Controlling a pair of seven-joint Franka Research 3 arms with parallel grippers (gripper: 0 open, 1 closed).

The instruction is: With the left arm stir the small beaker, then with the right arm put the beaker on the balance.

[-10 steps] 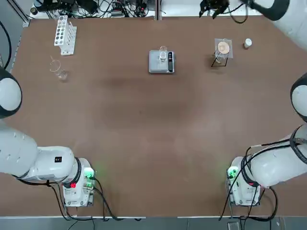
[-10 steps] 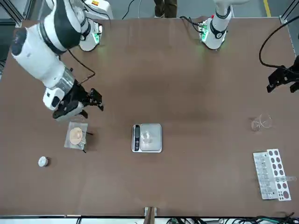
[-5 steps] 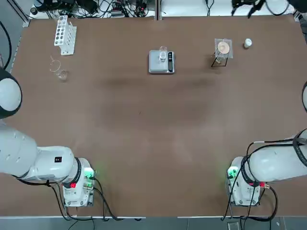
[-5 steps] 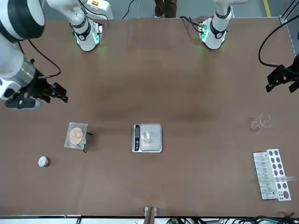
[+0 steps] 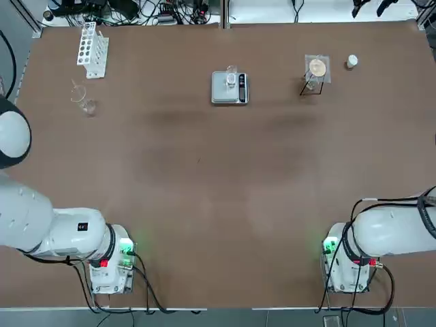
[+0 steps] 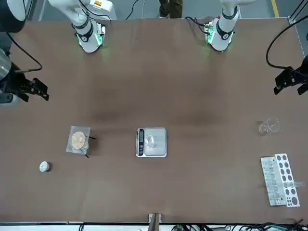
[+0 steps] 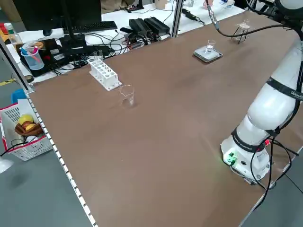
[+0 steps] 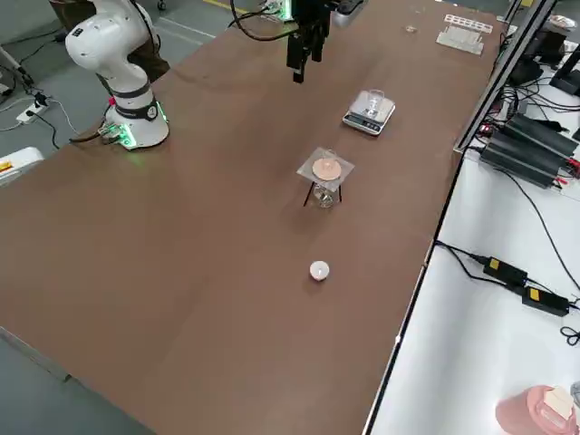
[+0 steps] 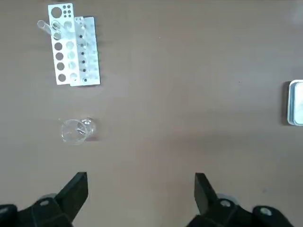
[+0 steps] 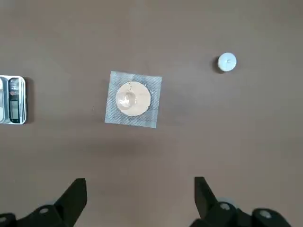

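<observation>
Table (image 5: 218, 191): brown, bearing all items.
Right gripper (image 6: 29, 89): fingers spread, empty, raised at the table's right edge.
Left gripper (image 6: 291, 81): fingers spread, empty, raised at the left edge.
Balance (image 6: 152, 142): mid-table.
Small beaker (image 6: 150, 141): upright on the balance.

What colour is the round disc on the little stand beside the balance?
Pale beige, the disc sits on a grey mesh square; the right wrist view shows it best.

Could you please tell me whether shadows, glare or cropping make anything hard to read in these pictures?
Top view: soft dark shadow patches on the table; the small beaker on the balance is clear glass, faint. Front view: the right end effector is cut by the picture's edge. Left side view: the flask nearly vanishes against the brown.
</observation>
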